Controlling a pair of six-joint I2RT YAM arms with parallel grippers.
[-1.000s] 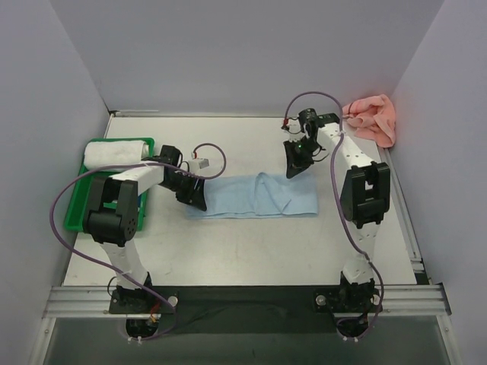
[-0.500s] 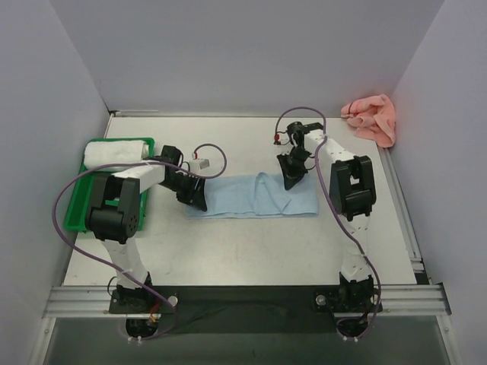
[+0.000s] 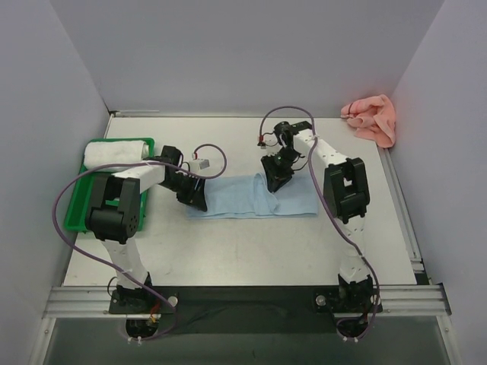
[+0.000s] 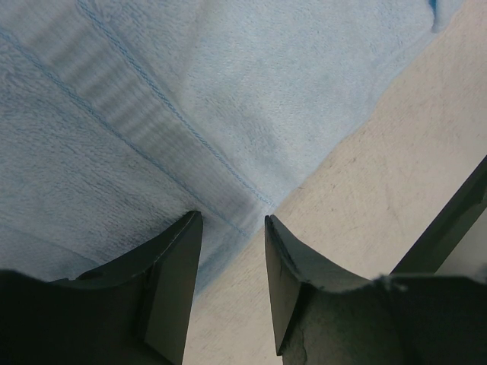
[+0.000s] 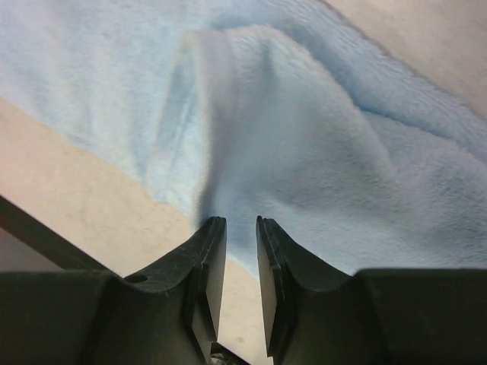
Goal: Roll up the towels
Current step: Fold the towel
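A light blue towel [image 3: 255,196] lies flat as a long strip on the table's middle, with a raised fold near its centre. A salmon pink towel [image 3: 371,118] lies crumpled at the back right corner. My left gripper [image 3: 194,199] is low at the blue towel's left end. In the left wrist view it [image 4: 232,220] is open, with the towel's hemmed edge [image 4: 190,137] just beyond its tips. My right gripper [image 3: 274,182] hangs over the raised fold at the towel's far edge. In the right wrist view it [image 5: 240,222] is narrowly open and empty, with the fold [image 5: 221,114] just ahead.
A green tray [image 3: 76,205] stands at the left edge and holds a white rolled towel [image 3: 116,152]. Grey walls close in the left, back and right sides. A metal rail [image 3: 243,298] runs along the near edge.
My right arm has swung left, from just right of the blue towel's fold to above it. The left arm and the pink towel have not moved.
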